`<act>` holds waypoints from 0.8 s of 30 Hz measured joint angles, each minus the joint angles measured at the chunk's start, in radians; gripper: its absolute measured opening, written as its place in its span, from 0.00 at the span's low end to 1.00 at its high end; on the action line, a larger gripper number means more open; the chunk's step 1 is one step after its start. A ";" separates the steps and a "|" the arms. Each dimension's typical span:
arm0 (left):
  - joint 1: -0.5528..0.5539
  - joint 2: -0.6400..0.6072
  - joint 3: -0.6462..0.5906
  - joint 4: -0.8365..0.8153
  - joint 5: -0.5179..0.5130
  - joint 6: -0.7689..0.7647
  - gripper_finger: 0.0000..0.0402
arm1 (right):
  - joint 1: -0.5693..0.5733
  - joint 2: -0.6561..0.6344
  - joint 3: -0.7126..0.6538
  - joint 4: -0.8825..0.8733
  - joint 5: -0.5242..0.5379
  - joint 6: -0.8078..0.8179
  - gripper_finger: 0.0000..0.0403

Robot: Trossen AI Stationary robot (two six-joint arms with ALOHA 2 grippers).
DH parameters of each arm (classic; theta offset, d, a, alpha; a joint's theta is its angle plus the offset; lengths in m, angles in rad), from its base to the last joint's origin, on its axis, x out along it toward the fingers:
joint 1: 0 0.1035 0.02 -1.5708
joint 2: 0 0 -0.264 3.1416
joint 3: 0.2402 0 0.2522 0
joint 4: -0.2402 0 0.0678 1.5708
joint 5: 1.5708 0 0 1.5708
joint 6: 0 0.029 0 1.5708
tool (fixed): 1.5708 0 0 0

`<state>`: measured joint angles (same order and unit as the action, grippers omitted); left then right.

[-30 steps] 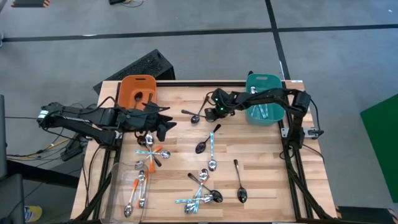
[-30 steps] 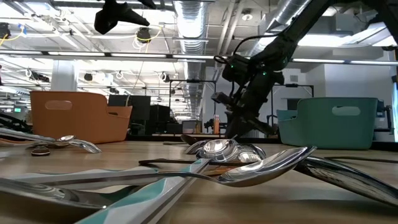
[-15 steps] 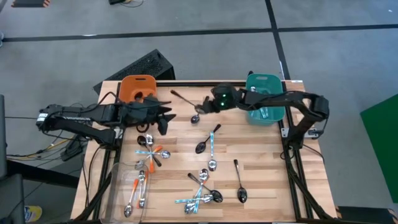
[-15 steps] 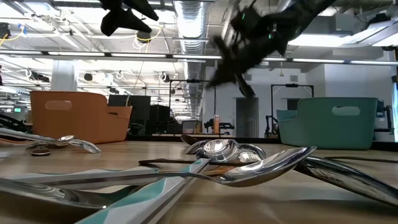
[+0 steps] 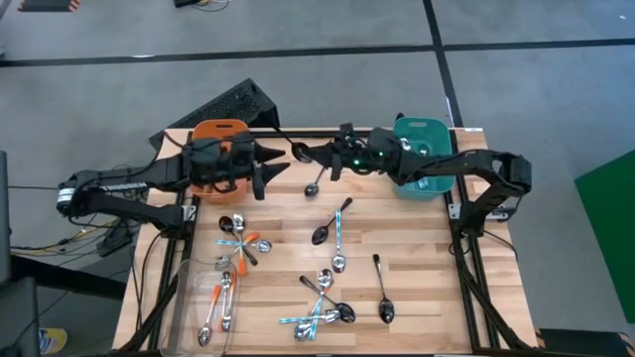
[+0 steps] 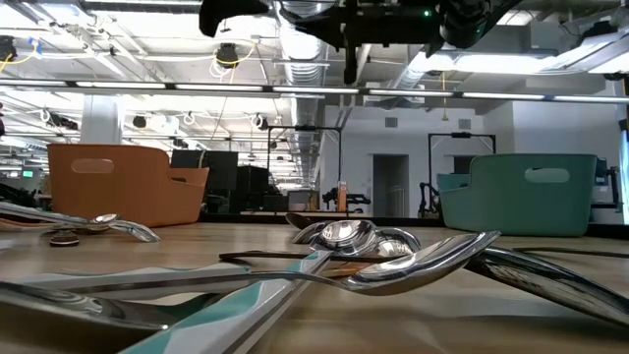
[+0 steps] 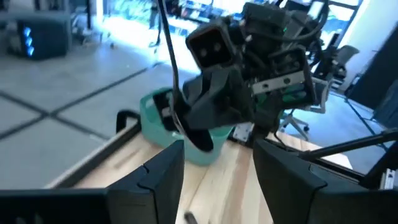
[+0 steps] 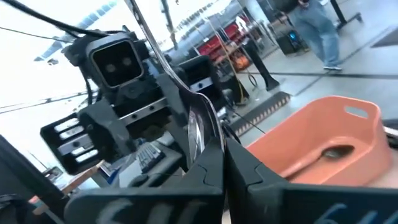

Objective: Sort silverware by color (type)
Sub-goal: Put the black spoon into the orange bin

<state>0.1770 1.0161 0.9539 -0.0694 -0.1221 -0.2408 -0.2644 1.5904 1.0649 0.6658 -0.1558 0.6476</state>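
Note:
Above the table's far side, my right gripper (image 5: 317,156) is shut on a dark spoon (image 5: 298,151) and points level toward the left. My left gripper (image 5: 268,167) stands open just left of it, facing it, beside the orange bin (image 5: 216,139). In the left wrist view its fingers (image 7: 155,180) flank the right gripper (image 7: 205,118) without touching. More silverware lies on the table: dark spoons (image 5: 321,232), light-blue-handled ones (image 5: 338,243) and orange-handled ones (image 5: 220,297). A teal bin (image 5: 422,131) holds light-blue-handled spoons. My right gripper pinches the dark spoon at its bowl end (image 8: 196,132) between its two fingers. The fingers come level from the table's right. The thin handle (image 8: 146,37) sticks out beyond the fingertips, slanting up and away. The spoon is lifted clear of the table.
A dark spoon (image 5: 315,182) lies on the table just below the two grippers. A clear tray (image 5: 189,297) at the near left holds orange-handled spoons. A heap of mixed spoons (image 5: 322,305) lies near the front edge; another (image 5: 238,246) lies left of centre.
My right gripper has risen from the table with the dark spoon, tipped from pointing down to level, and gone left toward the left gripper. The spoon is now clear of the table. My left gripper has swung up and toward the far edge, facing the right one.

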 joint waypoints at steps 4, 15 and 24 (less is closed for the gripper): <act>0.036 0.000 0.000 0.038 0.060 0.045 0.44 | 0.009 0.002 0.000 0.024 -0.001 -0.005 0.03; 0.106 0.000 0.000 0.177 0.144 0.122 0.44 | 0.017 0.002 0.000 0.003 -0.003 -0.103 0.03; 0.140 0.020 0.000 0.239 0.168 0.086 0.26 | 0.020 0.002 0.000 0.008 -0.033 -0.185 0.03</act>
<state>0.3172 1.0364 0.9539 0.1700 0.0464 -0.1550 -0.2440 1.5921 1.0649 0.6739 -0.1886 0.4622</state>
